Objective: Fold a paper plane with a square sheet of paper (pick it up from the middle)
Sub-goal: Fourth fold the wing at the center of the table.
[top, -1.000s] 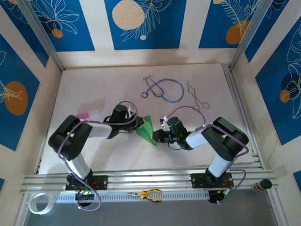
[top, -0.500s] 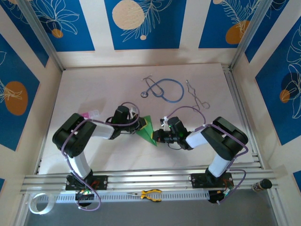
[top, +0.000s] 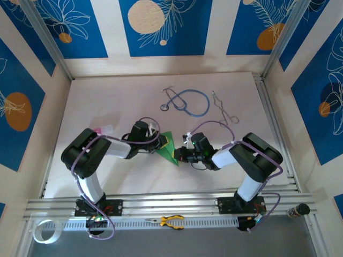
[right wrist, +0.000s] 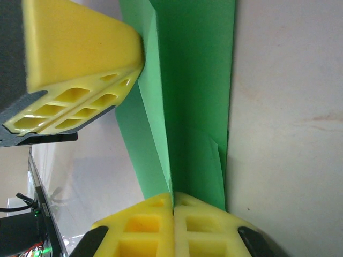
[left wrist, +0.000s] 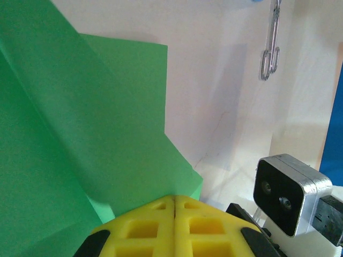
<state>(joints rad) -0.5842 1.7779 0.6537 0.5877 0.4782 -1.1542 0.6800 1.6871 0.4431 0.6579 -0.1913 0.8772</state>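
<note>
The square sheet of paper (top: 167, 148), bright green, lies folded into a narrow pointed paper plane shape at the table's middle, between both grippers. My right gripper (top: 179, 155) is shut on its raised centre crease, which runs straight into the seam between the yellow fingertips (right wrist: 161, 206). From the left, my left gripper (top: 156, 143) is shut, and its yellow fingers (right wrist: 80, 64) touch the side flap of the green paper (right wrist: 193, 91). In the left wrist view the closed left gripper (left wrist: 174, 199) sits at the edge of the layered green paper (left wrist: 80, 123); whether paper is pinched there is unclear.
A blue stethoscope (top: 187, 101) and metal forceps (top: 222, 110) lie at the back of the table. A small pink and white piece (top: 102, 130) sits by the left arm. Yellow-handled pliers (top: 171, 220) and a tape roll (top: 43, 230) lie beyond the near rail.
My left gripper has shifted slightly right, against the paper, and the green shape looks a little narrower. The right arm has stayed put.
</note>
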